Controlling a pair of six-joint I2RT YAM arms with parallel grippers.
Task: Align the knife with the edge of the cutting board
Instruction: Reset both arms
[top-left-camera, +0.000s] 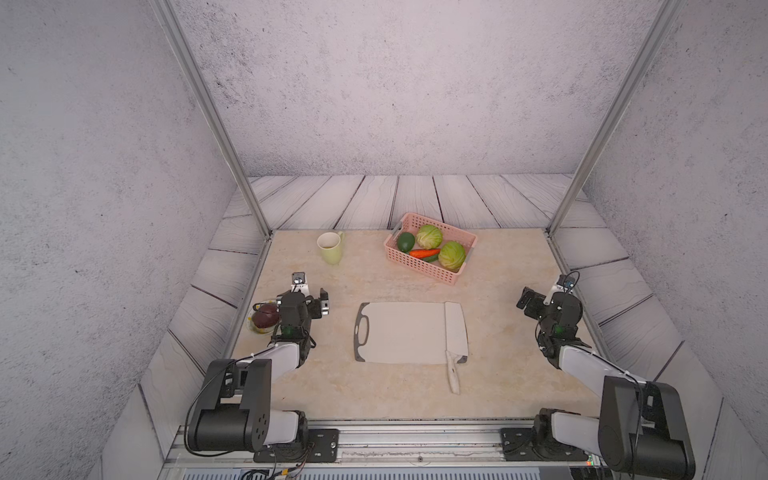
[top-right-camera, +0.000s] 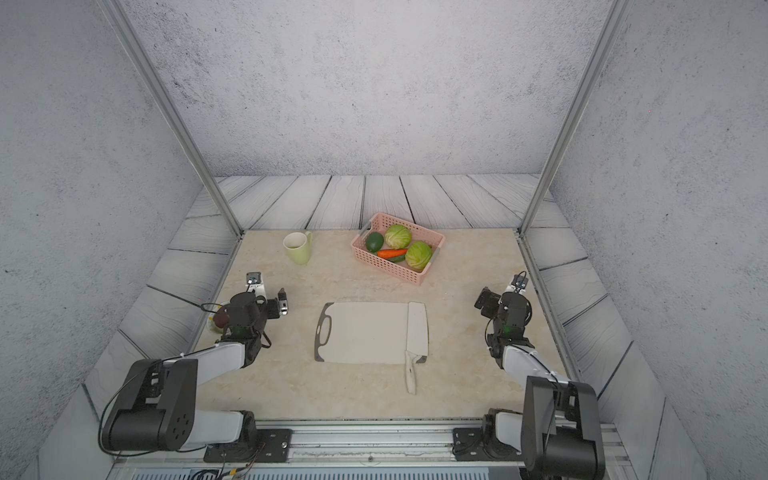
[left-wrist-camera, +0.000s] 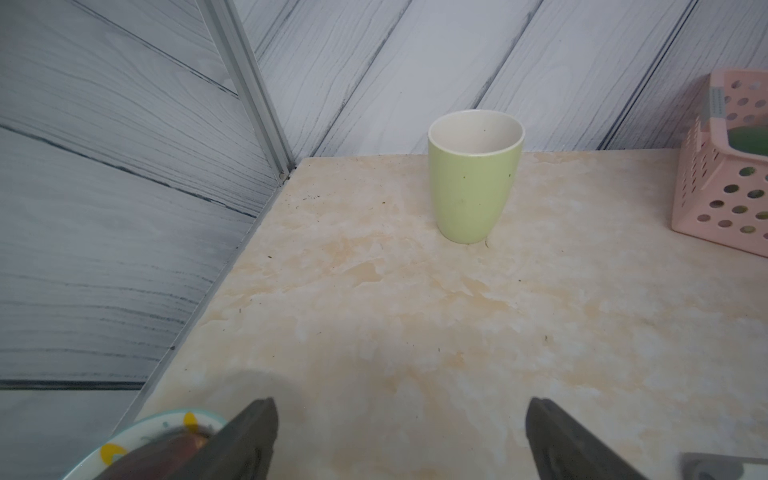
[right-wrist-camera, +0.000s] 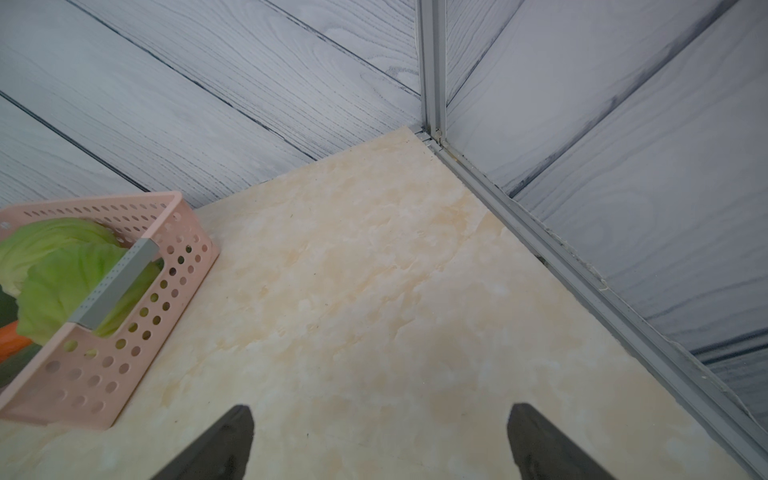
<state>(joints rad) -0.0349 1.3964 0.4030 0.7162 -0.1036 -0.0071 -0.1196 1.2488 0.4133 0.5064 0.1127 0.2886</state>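
Observation:
The cutting board (top-left-camera: 399, 332) (top-right-camera: 365, 332) lies flat mid-table, its handle hole at the left end. The knife (top-left-camera: 456, 330) (top-right-camera: 417, 330) rests with its broad cream blade along the board's right short edge, and its handle sticks past the near edge onto the table. My left gripper (top-left-camera: 324, 301) (left-wrist-camera: 401, 419) hovers left of the board, open and empty. My right gripper (top-left-camera: 524, 299) (right-wrist-camera: 380, 424) hovers to the board's right, also open with nothing between its fingers. The left wrist view shows just a corner of the board, and the right wrist view shows neither the board nor the knife.
A green mug (top-left-camera: 330, 248) (left-wrist-camera: 476, 174) stands at the back left. A pink basket (top-left-camera: 415, 264) (right-wrist-camera: 124, 353) holding cabbages, a carrot and dark green vegetables sits at the back centre. A plate (top-left-camera: 251, 328) with a dark red item is under the left arm. Walls enclose three sides.

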